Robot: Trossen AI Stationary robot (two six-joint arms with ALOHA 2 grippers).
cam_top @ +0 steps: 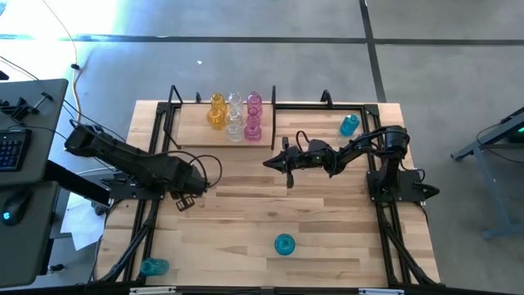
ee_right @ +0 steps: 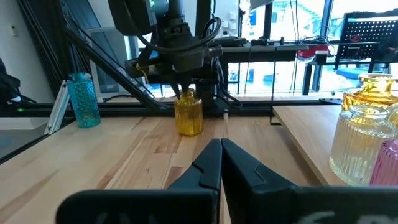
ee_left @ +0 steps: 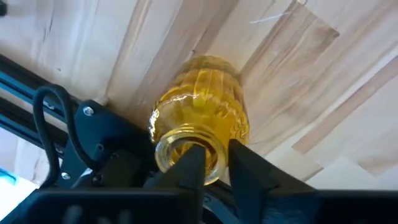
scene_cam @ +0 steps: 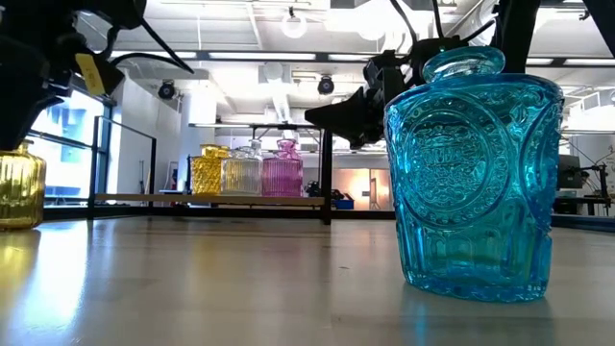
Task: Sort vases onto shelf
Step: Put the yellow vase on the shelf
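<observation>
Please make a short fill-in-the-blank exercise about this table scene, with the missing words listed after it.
1. The left gripper is closed on the neck of a ____ vase.
2. The right gripper hangs above the table with its fingers ____.
3. On the shelf, the vases stand in three colours: yellow, clear and ____.
4. The vase nearest the low camera is ____ in colour.

Missing words: yellow; shut; pink; blue

The dark left arm reaches low from the left edge toward the middle, its two-finger left tool [ee_left: 214, 163] pointing down with one finger inside and one outside a rim, while the dark right arm stretches leftward, its right tool [ee_right: 221, 163] pressed fully together and carrying nothing.
</observation>
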